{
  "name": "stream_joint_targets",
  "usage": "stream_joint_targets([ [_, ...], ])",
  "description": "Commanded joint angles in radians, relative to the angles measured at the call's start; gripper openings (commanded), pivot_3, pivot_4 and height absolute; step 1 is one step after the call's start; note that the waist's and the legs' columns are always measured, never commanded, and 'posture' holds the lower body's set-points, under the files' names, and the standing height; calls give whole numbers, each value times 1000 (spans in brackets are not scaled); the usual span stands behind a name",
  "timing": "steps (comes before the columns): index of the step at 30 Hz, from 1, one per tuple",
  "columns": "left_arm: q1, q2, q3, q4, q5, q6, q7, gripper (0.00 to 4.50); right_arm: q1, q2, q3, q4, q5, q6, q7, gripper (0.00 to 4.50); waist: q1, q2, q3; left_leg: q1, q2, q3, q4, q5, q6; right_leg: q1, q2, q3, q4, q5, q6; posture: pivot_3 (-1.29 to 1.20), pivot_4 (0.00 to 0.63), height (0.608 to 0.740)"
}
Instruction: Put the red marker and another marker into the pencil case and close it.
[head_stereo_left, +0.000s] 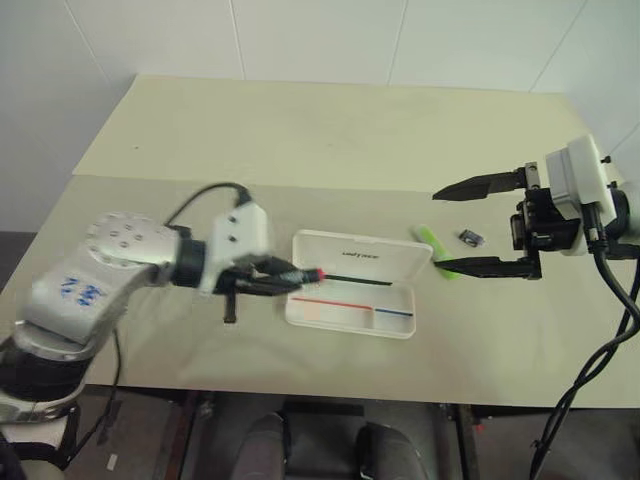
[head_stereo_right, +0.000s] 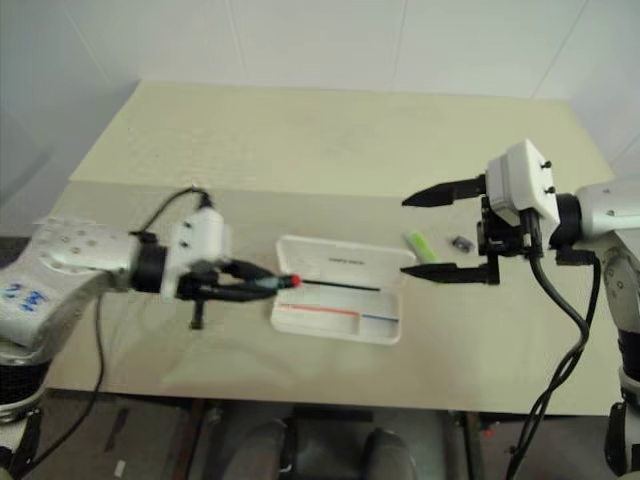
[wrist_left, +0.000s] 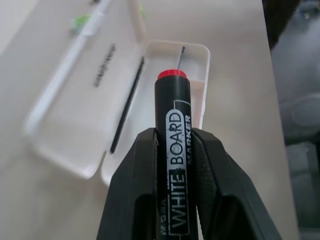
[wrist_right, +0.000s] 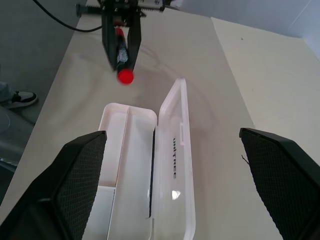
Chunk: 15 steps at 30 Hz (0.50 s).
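Observation:
The red marker (wrist_left: 172, 125), a black whiteboard marker with a red end, is held level in my left gripper (head_stereo_left: 285, 280), which is shut on it. Its red end (head_stereo_left: 318, 272) points at the left end of the pencil case (head_stereo_left: 360, 256). The white case lies open at the table's middle, lid up and tray (head_stereo_left: 350, 318) toward me. The lime-green marker (head_stereo_left: 428, 238) lies on the table just right of the case. My right gripper (head_stereo_left: 440, 228) hovers open over that spot, pointing left, its lower finger crossing the green marker's near end.
A small dark clip-like object (head_stereo_left: 471, 238) lies right of the green marker, under my right hand. The beige table (head_stereo_left: 300, 130) stretches back to a white wall. Its front edge (head_stereo_left: 300, 398) runs close below the case.

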Motion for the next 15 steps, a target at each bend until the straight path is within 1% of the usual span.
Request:
stream_joint_targets([
  [1, -66, -60, -119, 63, 150, -124, 36, 604, 10, -26, -61, -45, 27, 11, -21, 4500, 0, 0, 0, 0, 0, 0, 0, 0, 0, 0, 0, 0, 0, 0, 0, 0, 150, 740],
  [3, -91, -92, -179, 111, 227, -179, 47, 604, 16, -29, -67, -52, 27, 15, -29, 4500, -1, 0, 0, 0, 0, 0, 0, 0, 0, 0, 0, 0, 1, 0, 0, 0, 150, 740],
  [5, -109, -120, -208, 156, 280, -224, 57, 604, 22, -32, -72, -57, 26, 18, -35, 4500, -3, 0, 0, 0, 0, 0, 0, 0, 0, 0, 0, 0, 1, 0, 0, 0, 150, 740],
  [7, -141, -174, -237, 232, 342, -271, 88, 604, 28, -35, -75, -65, 26, 23, -44, 4500, -3, 0, 0, 0, 0, 1, 0, 0, 0, -1, 0, 0, 1, 0, 0, 0, 150, 740],
  [9, -150, -222, -244, 257, 346, -284, 81, 604, 32, -37, -79, -71, 27, 28, -53, 4500, -2, 0, 0, 0, 0, 1, 1, 0, 0, -1, 0, 0, 1, 0, 0, 0, 150, 740],
  [15, -159, -293, -260, 287, 384, -269, 67, 604, 41, -40, -86, -87, 31, 38, -66, 4500, -2, 0, 0, 0, 0, 0, 1, 0, 1, 0, 0, 0, 3, 0, 0, 0, 150, 740],
])
